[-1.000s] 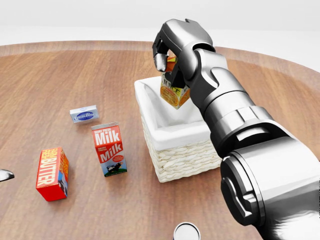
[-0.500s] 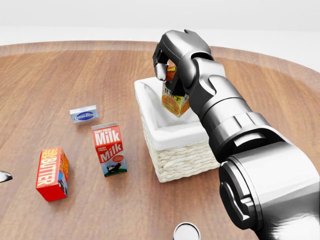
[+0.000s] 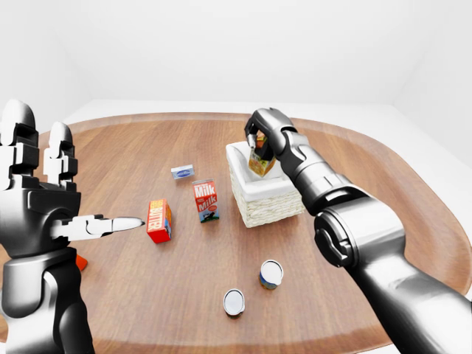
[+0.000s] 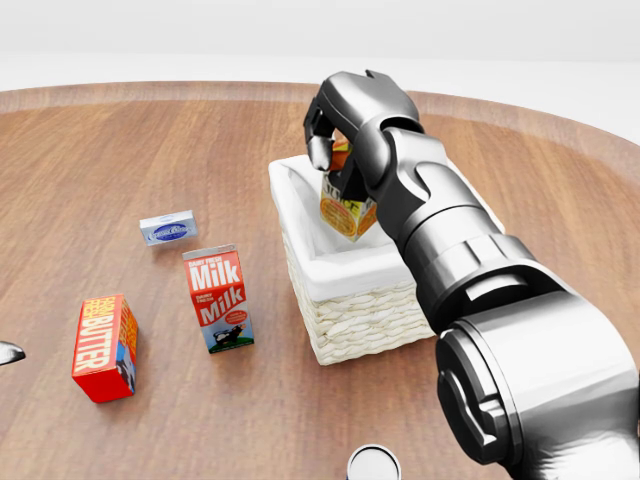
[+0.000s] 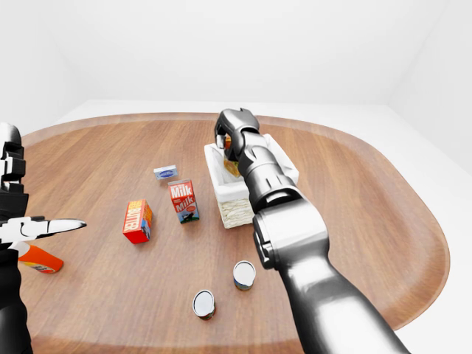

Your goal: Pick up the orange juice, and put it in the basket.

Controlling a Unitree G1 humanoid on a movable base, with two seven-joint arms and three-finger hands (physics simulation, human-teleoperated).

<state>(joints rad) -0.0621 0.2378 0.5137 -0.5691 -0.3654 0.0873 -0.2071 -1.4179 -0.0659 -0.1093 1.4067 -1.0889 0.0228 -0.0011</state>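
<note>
Head view: right hand (image 4: 345, 125) curled over basket (image 4: 370, 318).

Glossy silver-grey metal arms with dark ringed joints and chunky segmented hands.
</note>
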